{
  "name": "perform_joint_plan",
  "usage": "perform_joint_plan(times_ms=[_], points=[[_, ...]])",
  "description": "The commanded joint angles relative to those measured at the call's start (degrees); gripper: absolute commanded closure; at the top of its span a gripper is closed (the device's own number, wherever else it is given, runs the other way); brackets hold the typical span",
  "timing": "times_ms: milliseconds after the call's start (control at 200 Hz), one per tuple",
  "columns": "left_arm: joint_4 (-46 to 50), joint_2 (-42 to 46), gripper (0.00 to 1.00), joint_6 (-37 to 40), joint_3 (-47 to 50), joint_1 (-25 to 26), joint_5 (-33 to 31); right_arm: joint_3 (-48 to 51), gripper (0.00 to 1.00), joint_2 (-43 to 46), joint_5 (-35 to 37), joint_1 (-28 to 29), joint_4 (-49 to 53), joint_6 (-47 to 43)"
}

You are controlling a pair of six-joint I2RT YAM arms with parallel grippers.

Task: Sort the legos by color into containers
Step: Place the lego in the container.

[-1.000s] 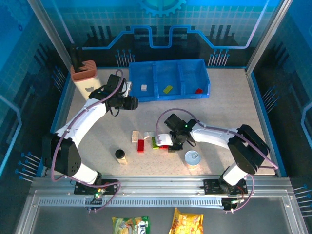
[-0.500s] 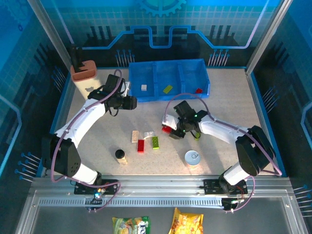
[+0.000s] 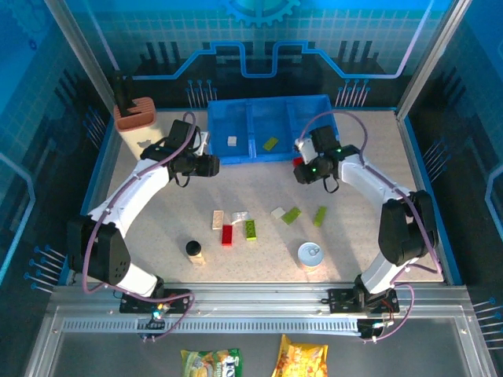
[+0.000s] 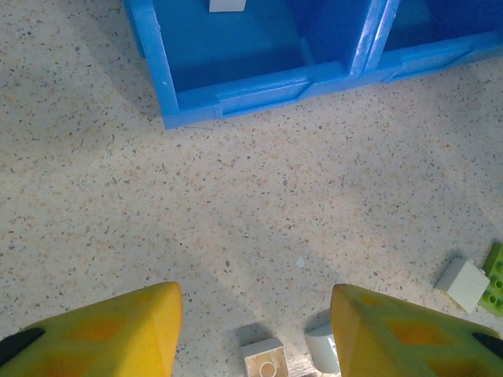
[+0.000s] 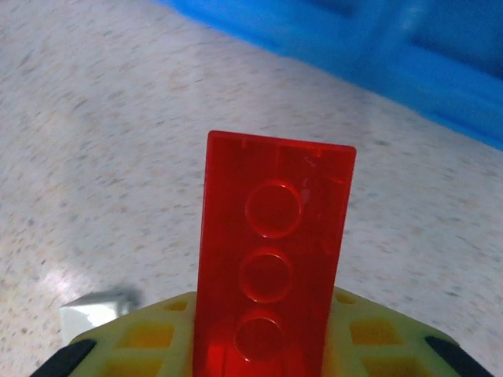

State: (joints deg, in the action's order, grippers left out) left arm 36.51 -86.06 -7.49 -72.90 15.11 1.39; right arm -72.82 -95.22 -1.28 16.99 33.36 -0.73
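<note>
- Left hand point(image 4: 255, 314): jaws apart, nothing between them. It hovers where it was a second ago, so no pick is under way on this side.
- Blue tray of containers point(image 3: 244, 157): its front wall lies just ahead of the left hand. The compartment straight ahead holds a white lego point(image 3: 233, 140), and the next one to the right holds a green lego point(image 3: 270, 144).
- Loose legos point(image 3: 227, 234): a small group of red, green and cream pieces lies on the tabletop point(image 3: 157, 236), well behind both hands. Two more green pieces point(image 3: 291, 215) lie behind the right hand, where that hand was working a second ago.
- Right hand point(image 3: 302, 166): clamped on a red lego point(image 5: 271, 267), which stands upright between its fingers. Within the last second it has travelled from the loose group up to the tray. The lego now sits just short of the front wall, near the right-end compartment.
- Judgement: one red piece is lifted and carried, and release over the right-end compartment is still to come. Most of the sorting remains.
</note>
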Motion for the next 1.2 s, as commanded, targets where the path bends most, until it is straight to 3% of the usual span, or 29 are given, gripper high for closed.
perform_joint_plan(times_ms=[0, 175, 705, 1196], points=[[-1.0, 0.9, 0.46, 0.72, 0.58, -0.71, 1.25, -5.06, 0.79, -2.05, 0.62, -3.5, 5.16, 5.68], [-1.25, 0.56, 0.46, 0.59, 0.53, -0.92, 1.51, -15.16, 0.78, -9.23, 0.88, -6.56, 11.35, 5.21], [-1.27, 0.7, 0.46, 0.83, 0.7, -1.49, 1.13, -51.63, 0.77, -35.79, 2.44, -8.38, 23.31, 4.94], [-1.53, 0.8, 0.46, 0.72, 0.94, -1.49, 1.51, -65.08, 0.72, -49.45, 6.21, -8.45, 23.36, 3.7]])
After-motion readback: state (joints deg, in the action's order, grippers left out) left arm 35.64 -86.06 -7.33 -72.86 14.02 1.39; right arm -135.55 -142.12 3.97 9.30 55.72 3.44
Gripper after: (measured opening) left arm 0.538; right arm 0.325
